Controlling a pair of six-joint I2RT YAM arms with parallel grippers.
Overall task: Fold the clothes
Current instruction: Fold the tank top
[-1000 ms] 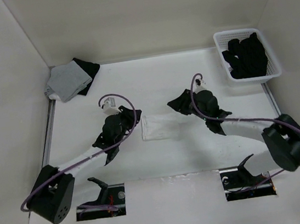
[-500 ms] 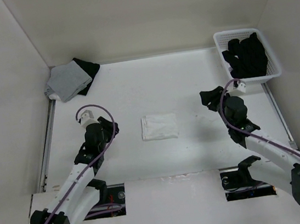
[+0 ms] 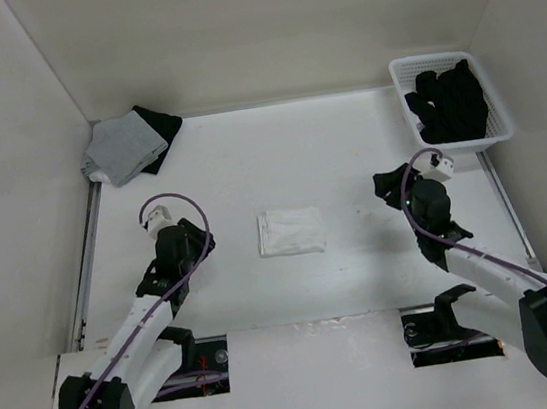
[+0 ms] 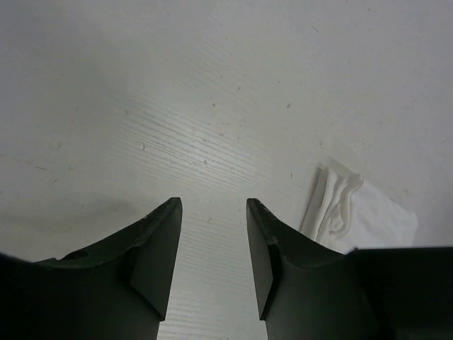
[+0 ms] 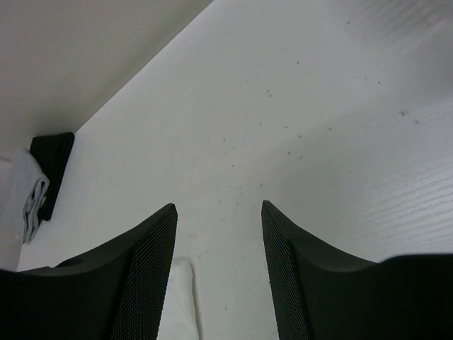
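Clothes: the clothes lie as a small flat rectangle in the middle of the surface, touching neither arm.
Left pincer: the left pincer has its jaws part open with nothing between them, and hangs over bare surface to the left of the clothes.
Right pincer: the right pincer is also part open and empty, well apart to the right of the clothes.
Why so: with both pincers empty and clear on either side, the fold looks done, or nearly. Standing off likely keeps the thin fabric from being dragged.
Top view only: it alone shows both arms flanking the clothes. A basket of black items sits far right and behind them. A grey garment on a black garment lies far left and behind.
Left wrist only: it shows stacked, slightly bunched layers along one edge of the clothes, which supports the folded reading.
Right wrist only: just a corner of the clothes peeks in low by one finger. The grey-and-black pile lies beyond, and the basket is out of frame.
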